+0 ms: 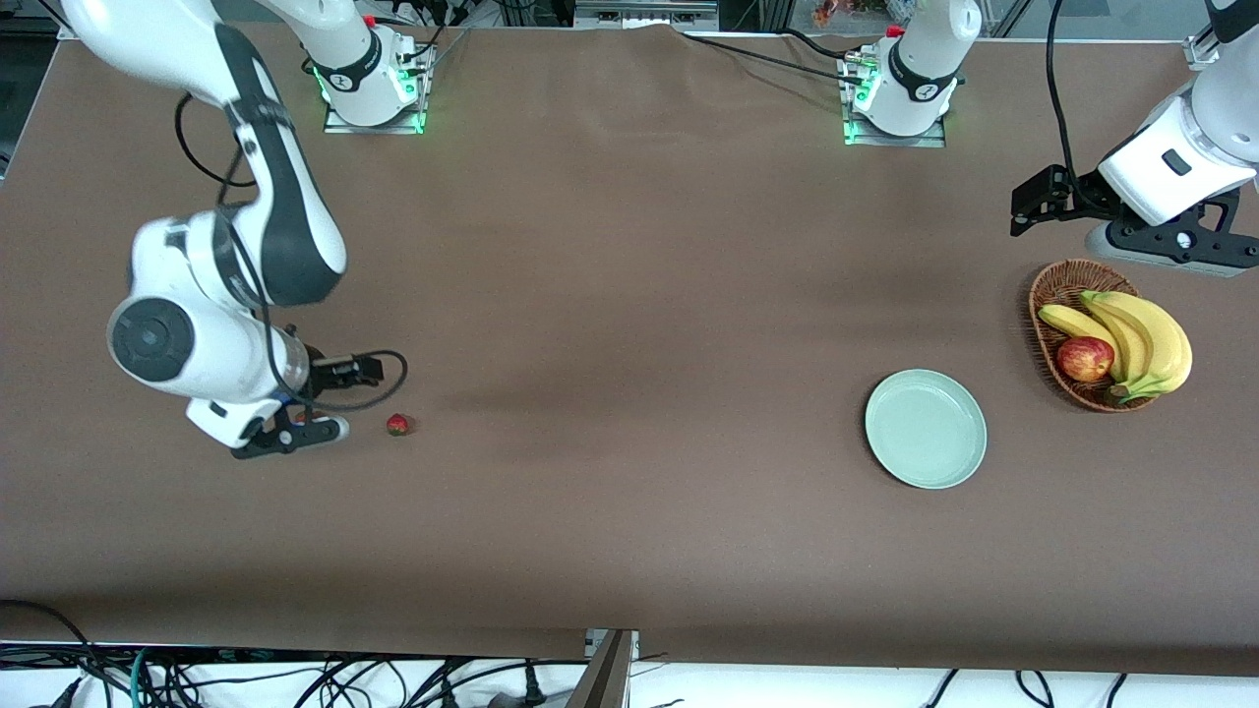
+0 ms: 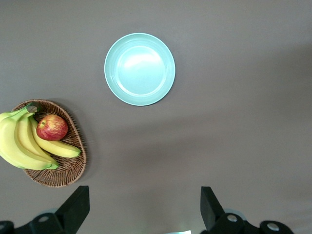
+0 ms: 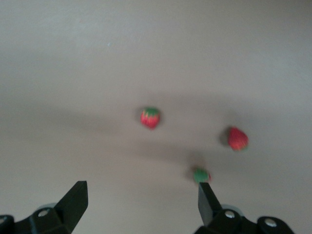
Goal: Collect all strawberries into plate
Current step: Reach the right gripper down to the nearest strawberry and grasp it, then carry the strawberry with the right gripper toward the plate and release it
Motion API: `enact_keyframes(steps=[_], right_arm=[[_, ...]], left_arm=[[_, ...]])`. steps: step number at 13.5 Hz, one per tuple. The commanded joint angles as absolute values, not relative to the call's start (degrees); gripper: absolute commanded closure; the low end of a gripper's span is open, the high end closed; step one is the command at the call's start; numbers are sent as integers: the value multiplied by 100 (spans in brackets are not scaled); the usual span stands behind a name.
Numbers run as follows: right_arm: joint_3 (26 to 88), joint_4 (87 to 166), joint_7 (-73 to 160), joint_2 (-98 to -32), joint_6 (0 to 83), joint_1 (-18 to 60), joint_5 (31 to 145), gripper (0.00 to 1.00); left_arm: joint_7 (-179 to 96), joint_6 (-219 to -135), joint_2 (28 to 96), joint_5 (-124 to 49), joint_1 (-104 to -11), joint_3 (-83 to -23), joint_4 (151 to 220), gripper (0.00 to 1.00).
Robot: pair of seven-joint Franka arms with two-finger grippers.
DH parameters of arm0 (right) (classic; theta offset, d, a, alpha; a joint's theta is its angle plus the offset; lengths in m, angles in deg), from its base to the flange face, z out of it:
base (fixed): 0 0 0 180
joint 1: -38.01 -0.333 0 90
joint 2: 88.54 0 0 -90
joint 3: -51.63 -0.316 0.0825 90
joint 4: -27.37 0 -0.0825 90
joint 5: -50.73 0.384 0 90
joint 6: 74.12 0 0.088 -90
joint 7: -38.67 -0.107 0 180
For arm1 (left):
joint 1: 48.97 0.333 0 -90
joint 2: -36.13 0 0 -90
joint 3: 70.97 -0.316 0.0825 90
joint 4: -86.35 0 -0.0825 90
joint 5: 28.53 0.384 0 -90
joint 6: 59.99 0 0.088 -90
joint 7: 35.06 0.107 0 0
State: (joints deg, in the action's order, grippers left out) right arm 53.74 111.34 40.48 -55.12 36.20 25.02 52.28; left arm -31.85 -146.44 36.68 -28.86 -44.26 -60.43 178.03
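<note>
Three small red strawberries lie close together in the right wrist view: one (image 3: 150, 117), one (image 3: 237, 138), and one with its green cap up (image 3: 201, 174) right beside one fingertip. In the front view one strawberry (image 1: 397, 425) lies in the open and another (image 1: 302, 417) peeks out under the right gripper (image 1: 290, 435); the third is hidden. The right gripper (image 3: 141, 202) is open and empty, well above the table. The mint-green plate (image 1: 926, 429) is empty, toward the left arm's end; it also shows in the left wrist view (image 2: 140, 68). The left gripper (image 1: 1175, 241) is open and empty (image 2: 144, 207), raised beside the basket.
A brown wicker basket (image 1: 1045, 287) holds bananas (image 1: 1146, 339) and a red apple (image 1: 1085, 359), beside the plate at the left arm's end. The basket (image 2: 68, 170) also shows in the left wrist view. Brown table between strawberries and plate.
</note>
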Motion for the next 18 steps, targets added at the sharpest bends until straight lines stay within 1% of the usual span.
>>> enact_keyframes(steps=[1, 4, 5, 10, 11, 12, 13, 14, 17, 18], right_arm=[[5391, 11112, 4078, -5006, 4205, 2483, 5311, 0], [5391, 11691, 4095, -4742, 5197, 2483, 5328, 0], [5391, 11815, 4113, -4671, 5409, 2483, 5328, 0], [5391, 11974, 4113, -4618, 5482, 2483, 5337, 0], [5391, 12000, 4113, -4618, 5499, 2483, 5337, 5], [5391, 12009, 4113, -4618, 5508, 2492, 5337, 25], [5391, 12000, 4113, -4618, 5508, 2492, 5337, 42], [5391, 12000, 4113, -4618, 5508, 2492, 5337, 57], [5391, 11992, 4096, -4618, 5508, 2474, 5337, 90], [5391, 11992, 4096, -4618, 5499, 2474, 5337, 100]], left_arm=[[-3198, -14603, 3683, -3020, -4388, -6008, 17706, 0], [-3198, -14603, 3683, -3020, -4388, -6008, 17706, 0], [-3198, -14603, 3683, -3020, -4388, -6008, 17706, 0], [-3198, -14603, 3683, -3020, -4388, -6008, 17706, 0], [-3198, -14603, 3683, -3020, -4388, -6008, 17706, 0], [-3198, -14603, 3683, -3020, -4388, -6008, 17706, 0], [-3198, -14595, 3683, -3020, -4388, -6008, 17706, 0], [-3198, -14595, 3683, -3020, -4388, -6008, 17706, 0], [-3198, -14595, 3683, -3020, -4387, -6016, 17706, 0], [-3198, -14595, 3683, -3020, -4388, -6016, 17706, 0]])
